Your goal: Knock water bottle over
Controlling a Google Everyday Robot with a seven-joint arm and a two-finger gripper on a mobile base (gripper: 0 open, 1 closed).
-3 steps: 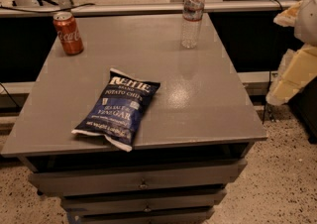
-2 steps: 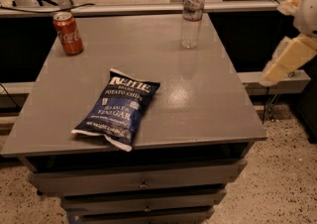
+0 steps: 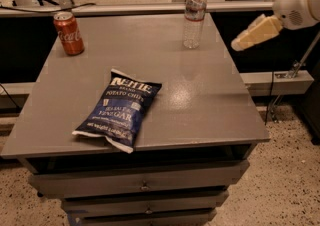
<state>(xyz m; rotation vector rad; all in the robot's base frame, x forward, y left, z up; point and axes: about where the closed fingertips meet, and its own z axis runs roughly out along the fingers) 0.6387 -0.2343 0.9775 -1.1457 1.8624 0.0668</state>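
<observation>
Claw point(image 3: 243, 41), fully open, hangs apart from upright water bottle point(image 3: 194, 16) on grey table point(image 3: 210, 100).

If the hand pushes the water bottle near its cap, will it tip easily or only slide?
It probably tips: the water bottle stands upright, tall and narrow on a small base. Once down, its round body may roll on the flat table. The hand hangs apart from it, past the table's right edge in the picture.

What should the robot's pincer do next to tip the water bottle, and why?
Probably sweep the pincer sideways toward the water bottle. It stands upright near the far edge of the table, and the pincer hangs off to its right, not touching it.
</observation>
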